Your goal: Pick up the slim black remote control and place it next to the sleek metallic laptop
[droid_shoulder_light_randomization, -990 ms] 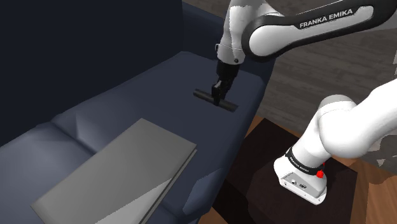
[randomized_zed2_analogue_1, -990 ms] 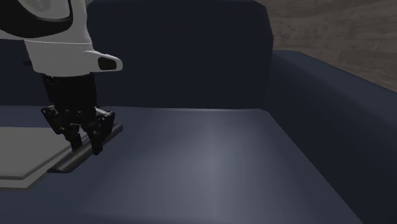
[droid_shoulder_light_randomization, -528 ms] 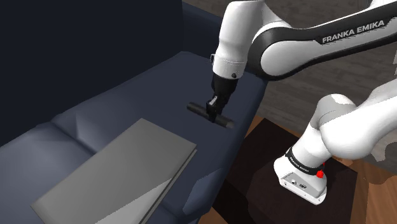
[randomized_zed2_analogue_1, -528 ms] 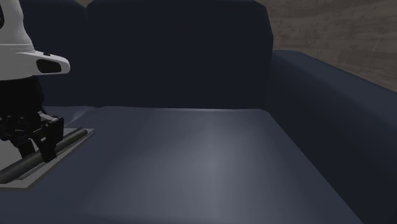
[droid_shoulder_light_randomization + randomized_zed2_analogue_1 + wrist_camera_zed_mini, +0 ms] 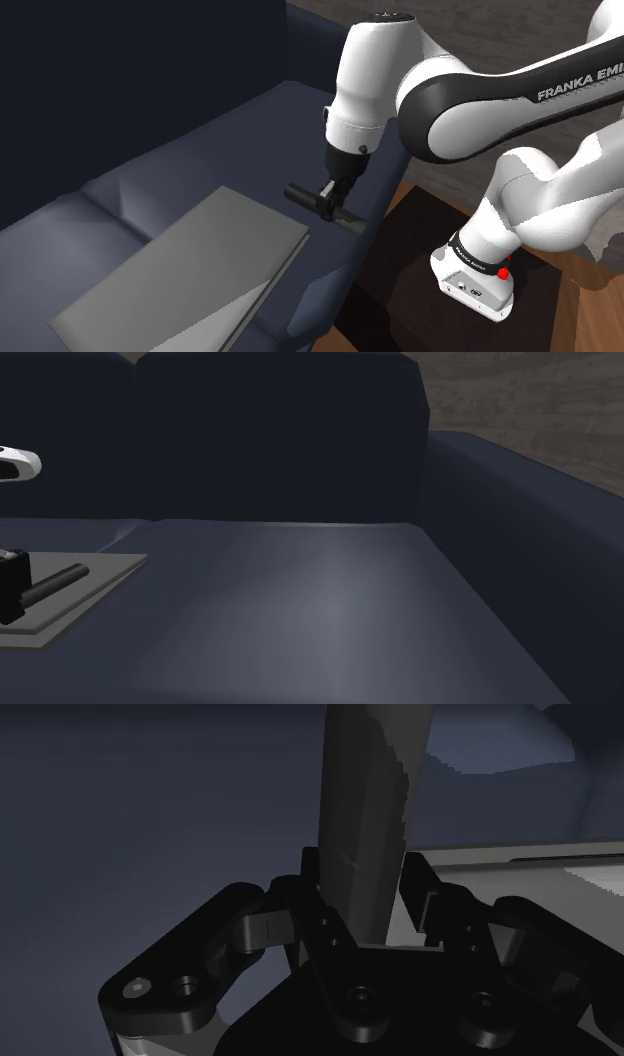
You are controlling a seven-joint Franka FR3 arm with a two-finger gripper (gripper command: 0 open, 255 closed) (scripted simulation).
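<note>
Starts on a dark stand set on a wooden floor, hard against the front of a dark blue sofa. Reaches over that front edge with a white arm. Nearest on the seat, by its front edge: a grey laptop, closed and lying flat.

Just past the laptop's far corner, grips a black remote crosswise in the claw, clamped on its two long sides near the middle, both ends sticking out. Holds it level, low over the seat's front edge.

Seen from the wrist: claw shut tight on the remote, with the pale laptop beside and the sofa below.

From the second exterior view: remote against the laptop's corner, claw at the picture's left edge. Cannot tell whether remote and laptop touch. Farther off, bare seat, then the backrest.
</note>
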